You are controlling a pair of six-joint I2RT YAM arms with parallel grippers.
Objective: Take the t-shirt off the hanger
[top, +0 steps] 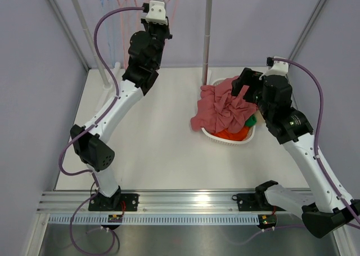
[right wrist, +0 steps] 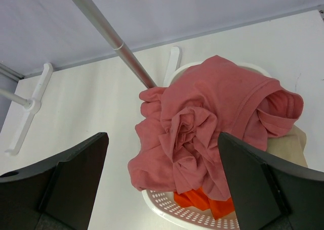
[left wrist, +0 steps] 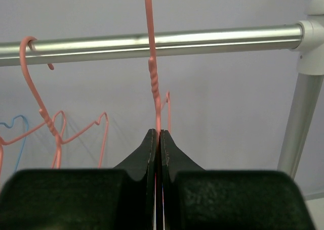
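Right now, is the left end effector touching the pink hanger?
Touching. The left wrist view shows the left end effector shut on the pink hanger, pinching its wire neck.

Bright, even, diffuse light; faint soft shadows; mild glare along rail [left wrist: 152, 40].

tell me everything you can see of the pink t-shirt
The pink t-shirt is soft-looking fabric, crumpled in a loose heap of twisted folds, with one hemmed edge showing. It lies atop the white perforated basket, spilling over its rim, with an orange garment beneath it.
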